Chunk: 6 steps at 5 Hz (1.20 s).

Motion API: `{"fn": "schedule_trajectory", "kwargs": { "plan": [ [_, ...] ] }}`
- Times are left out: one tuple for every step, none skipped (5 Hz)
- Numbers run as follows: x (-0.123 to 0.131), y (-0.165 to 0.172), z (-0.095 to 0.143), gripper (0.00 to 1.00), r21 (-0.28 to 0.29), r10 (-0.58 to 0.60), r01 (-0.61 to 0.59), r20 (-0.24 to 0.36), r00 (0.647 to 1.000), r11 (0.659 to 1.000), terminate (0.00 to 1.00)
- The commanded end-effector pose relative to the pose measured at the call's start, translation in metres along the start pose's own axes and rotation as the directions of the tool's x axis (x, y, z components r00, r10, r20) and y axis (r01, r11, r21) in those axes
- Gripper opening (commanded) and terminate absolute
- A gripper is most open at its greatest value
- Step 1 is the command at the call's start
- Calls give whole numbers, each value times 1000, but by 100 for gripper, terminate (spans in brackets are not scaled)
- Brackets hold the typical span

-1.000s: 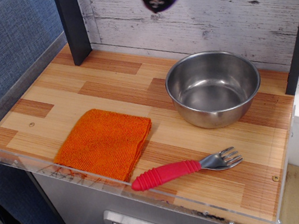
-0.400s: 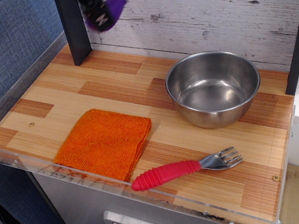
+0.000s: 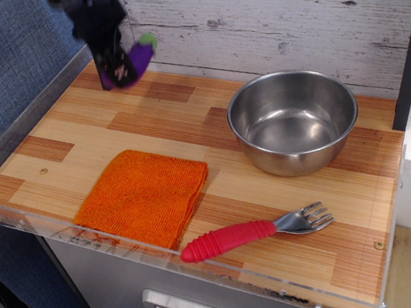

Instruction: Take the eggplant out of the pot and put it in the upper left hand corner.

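My gripper [image 3: 118,68] is shut on the purple eggplant [image 3: 135,57], whose green stem cap points up and right. It holds the eggplant at the far left corner [image 3: 105,88] of the striped wood tabletop, by the dark post. I cannot tell whether the eggplant touches the wood. The steel pot [image 3: 293,120] stands empty at the right, well apart from the gripper.
An orange cloth [image 3: 144,196] lies at the front left. A red-handled fork [image 3: 253,233] lies near the front edge. A dark post [image 3: 98,30] stands behind the gripper at the back left, and a plank wall [image 3: 284,9] runs along the back.
The gripper has carried the eggplant from high above the pot leftward and down to the far left corner of the tabletop.
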State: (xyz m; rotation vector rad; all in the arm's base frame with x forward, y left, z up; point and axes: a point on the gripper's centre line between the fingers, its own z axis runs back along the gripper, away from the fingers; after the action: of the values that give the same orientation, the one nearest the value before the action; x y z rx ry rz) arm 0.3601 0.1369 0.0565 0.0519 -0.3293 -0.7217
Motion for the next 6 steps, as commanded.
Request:
{"fn": "schedule_trajectory", "kwargs": {
  "plan": [
    [-18, -2, -18, 0, -41, -45, 43, -48, 998, 998, 0],
    [-21, -10, -26, 0, -91, -49, 43, -67, 997, 995, 0],
    [-21, -10, -23, 100, -121, -11, 1, -80, 997, 993, 0],
    [-17, -12, -22, 100, -137, -18, 8, -76, 997, 990, 0],
    [-14, -13, -18, 100, -130, -16, 6, -74, 997, 992, 0],
    [-5, -7, -3, 100, -87, -11, 8, -31, 999, 996, 0]
  ]
}}
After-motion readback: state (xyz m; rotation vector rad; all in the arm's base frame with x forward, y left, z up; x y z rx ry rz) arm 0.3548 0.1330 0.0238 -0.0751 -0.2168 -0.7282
